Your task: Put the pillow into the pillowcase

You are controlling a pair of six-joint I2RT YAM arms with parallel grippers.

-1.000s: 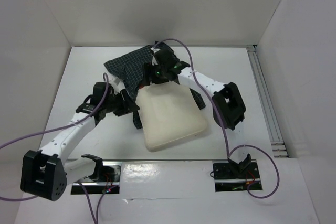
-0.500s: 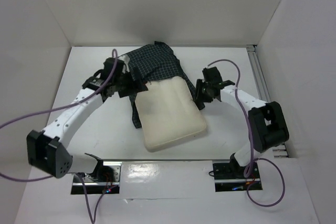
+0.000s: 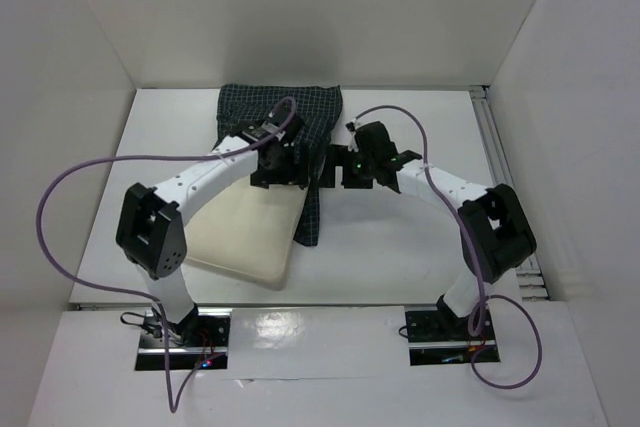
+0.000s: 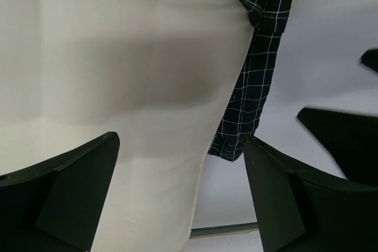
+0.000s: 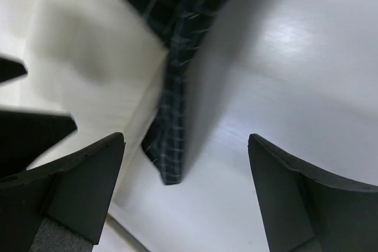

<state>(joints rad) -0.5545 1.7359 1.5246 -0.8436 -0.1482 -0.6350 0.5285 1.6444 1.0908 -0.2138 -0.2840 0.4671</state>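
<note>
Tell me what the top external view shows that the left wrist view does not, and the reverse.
Only top external: both whole arms and the pillowcase's far end near the back wall. Only left wrist: the left gripper, open, seen close. Both: the cream pillow with a checked strip of pillowcase along its right edge.

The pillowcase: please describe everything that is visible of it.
The pillowcase is soft dark navy cloth with a thin white grid. It lies crumpled at the far middle of the table, covering the far end of the cream pillow. One narrow strip runs toward the near side along the pillow's right edge, ending on the table. Whether the pillow is inside it cannot be told.
</note>
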